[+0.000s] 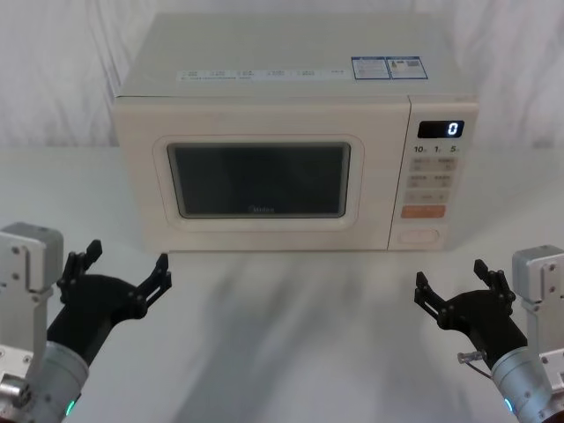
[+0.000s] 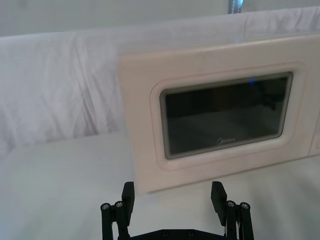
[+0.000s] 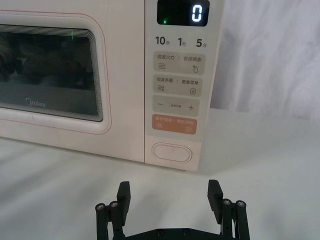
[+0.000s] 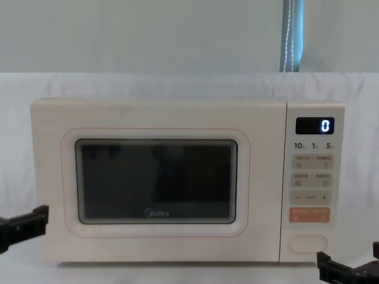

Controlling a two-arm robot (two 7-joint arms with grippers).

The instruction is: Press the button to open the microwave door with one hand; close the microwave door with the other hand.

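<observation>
My right gripper (image 1: pixel 454 300) hangs wide open and empty; the button (image 3: pixel 172 152) sits ahead of it, low on the microwave (image 1: pixel 291 97). The orange key (image 3: pixel 174 123) directly above risks a mispress. My left gripper (image 1: pixel 119 280), open and empty, faces the shut microwave door (image 1: pixel 260 181).

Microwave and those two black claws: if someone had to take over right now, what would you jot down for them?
Left gripper: open, holding nothing, low over the table in front of the microwave's left half, short of the microwave door.
Right gripper: open, holding nothing, in front of the keypad side, facing the button but not touching it.
The door is shut; the display reads 0.
Done: nothing visible so far.
Left: press the oval button at the bottom of the keypad with one gripper, probably the right as it is nearer, then push the door closed with the other.
</observation>
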